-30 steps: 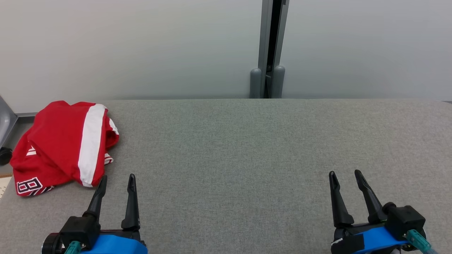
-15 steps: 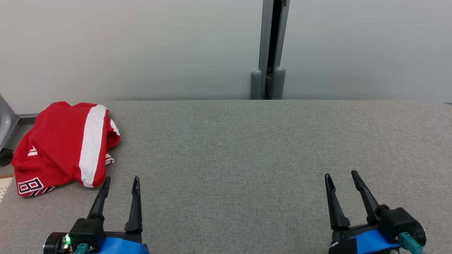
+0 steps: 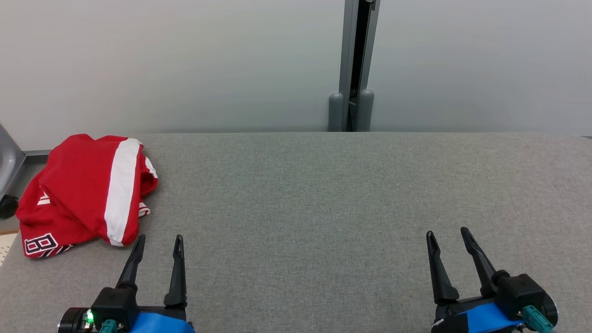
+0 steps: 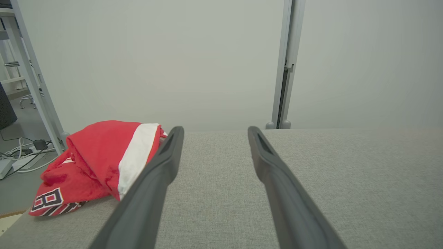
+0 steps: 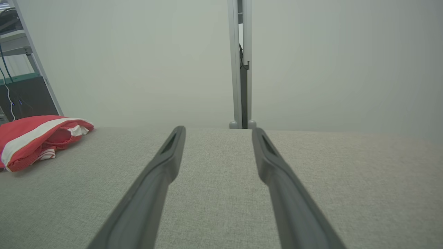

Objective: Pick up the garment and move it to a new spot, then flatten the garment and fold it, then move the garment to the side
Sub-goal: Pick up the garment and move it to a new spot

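Observation:
The garment [image 3: 83, 192] is red with a broad white stripe and a lettered hem, lying crumpled at the left edge of the grey table [image 3: 323, 199]. It also appears in the left wrist view [image 4: 100, 159] and the right wrist view [image 5: 38, 136]. My left gripper [image 3: 158, 241] hovers open over the table's near left, just right of and nearer than the garment, with nothing between its fingers [image 4: 162, 166]. Near the front right, my right gripper [image 3: 448, 234] stands open and empty, far from the garment.
A pale partition wall with a grey vertical post [image 3: 354, 64] runs behind the table. Left of the table are a metal frame [image 4: 33, 79], cables on the floor [image 4: 24, 155] and a chair wheel [image 3: 7, 206].
Both grippers have stayed almost in place. The whole picture has shifted a little, so the camera moved. The garment lies as before.

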Tool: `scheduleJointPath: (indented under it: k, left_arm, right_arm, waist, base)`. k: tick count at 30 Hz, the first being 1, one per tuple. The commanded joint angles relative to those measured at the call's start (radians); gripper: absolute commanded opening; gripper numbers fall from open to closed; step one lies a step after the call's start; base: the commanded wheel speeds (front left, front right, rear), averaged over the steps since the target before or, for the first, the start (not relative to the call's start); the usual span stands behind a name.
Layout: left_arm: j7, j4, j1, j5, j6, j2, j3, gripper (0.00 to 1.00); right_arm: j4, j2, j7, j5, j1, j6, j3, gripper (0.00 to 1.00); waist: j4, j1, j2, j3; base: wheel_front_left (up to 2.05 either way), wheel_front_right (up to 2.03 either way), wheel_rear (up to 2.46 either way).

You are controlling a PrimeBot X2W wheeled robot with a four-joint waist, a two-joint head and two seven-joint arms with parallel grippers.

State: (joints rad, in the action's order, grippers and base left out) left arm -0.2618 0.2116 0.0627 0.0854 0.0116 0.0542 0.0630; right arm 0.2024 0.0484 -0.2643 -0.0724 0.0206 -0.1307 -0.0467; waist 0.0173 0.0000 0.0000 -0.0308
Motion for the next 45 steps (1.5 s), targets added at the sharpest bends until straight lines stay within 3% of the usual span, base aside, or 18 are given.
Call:
scheduleJointPath:
  k: [1,11,18,31,45]
  left_arm:
    - [-0.005,0.002,-0.004,0.002,0.004,0.004,-0.005,1.0]
    - [-0.005,0.008,0.008,-0.001,0.007,0.006,-0.01,1.0]
    - [-0.005,0.022,0.072,-0.008,0.025,0.044,-0.029,1.0]
    - [0.02,0.19,0.426,0.032,0.078,0.19,-0.081,1.0]
    - [0.104,0.466,0.789,0.136,0.114,0.373,-0.097,1.0]
  right_arm:
    - [0.004,0.003,0.0,-0.003,-0.003,0.0,0.001,1.0]
    - [0.011,0.003,0.0,-0.009,-0.001,0.0,0.003,1.0]
    - [0.004,0.003,0.0,-0.014,0.002,0.0,0.006,1.0]
    - [-0.04,0.003,0.0,0.023,0.074,0.0,0.012,1.0]
    - [-0.147,0.003,0.0,0.097,0.197,0.0,0.014,1.0]
  waist:
    - [0.0,0.0,0.0,-0.001]
    - [0.004,0.0,0.0,0.001]
    - [0.018,0.0,0.0,0.019]
    - [0.067,0.0,0.0,0.18]
    - [0.035,0.0,0.0,0.418]
  base:
    - [0.0,0.0,0.0]
    - [0.0,0.0,0.0]
    - [0.0,0.0,0.0]
    - [0.0,0.0,0.0]
    - [0.0,0.0,0.0]
